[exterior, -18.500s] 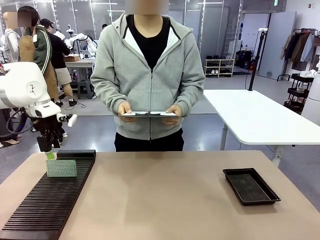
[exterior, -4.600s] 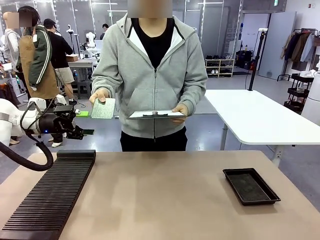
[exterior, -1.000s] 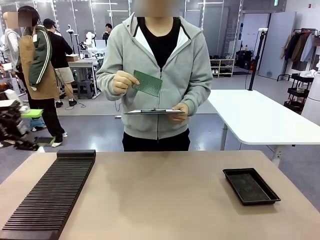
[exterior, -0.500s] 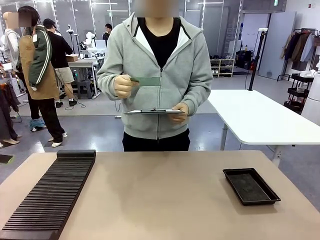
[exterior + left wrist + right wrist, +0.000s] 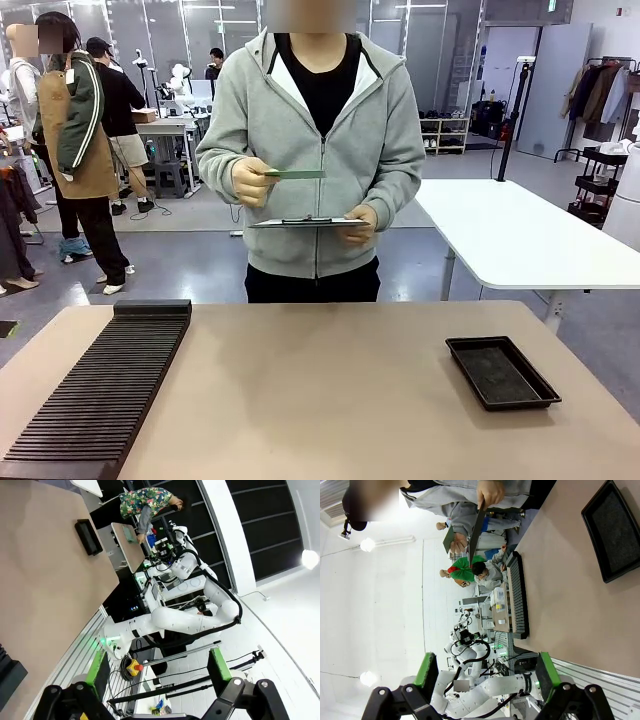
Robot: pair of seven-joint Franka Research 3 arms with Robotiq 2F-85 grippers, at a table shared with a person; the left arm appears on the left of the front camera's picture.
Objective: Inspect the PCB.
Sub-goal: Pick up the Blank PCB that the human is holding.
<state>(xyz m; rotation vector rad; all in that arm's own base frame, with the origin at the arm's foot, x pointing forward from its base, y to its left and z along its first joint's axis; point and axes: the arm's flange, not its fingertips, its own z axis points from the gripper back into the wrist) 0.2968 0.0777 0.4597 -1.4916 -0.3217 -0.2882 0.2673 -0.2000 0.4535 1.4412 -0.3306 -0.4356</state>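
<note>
Front: turned level, tilted a second ago, PCB (image 5: 296, 174) in person's hand (image 5: 250, 182), just above clipboard (image 5: 308, 223).
Left wrist: left gripper (image 5: 157, 664) spread, empty.
Right wrist: right gripper (image 5: 485, 673) spread, empty; PCB (image 5: 450, 537) far off, in same hand.

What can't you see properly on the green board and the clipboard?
- The PCB, front view: it is turned edge-on to the camera, so both faces are hidden.
- The clipboard, front view: it is held flat and seen edge-on, so whatever is on top cannot be read.
- The PCB, right wrist view: too small and far off for any detail.
</note>
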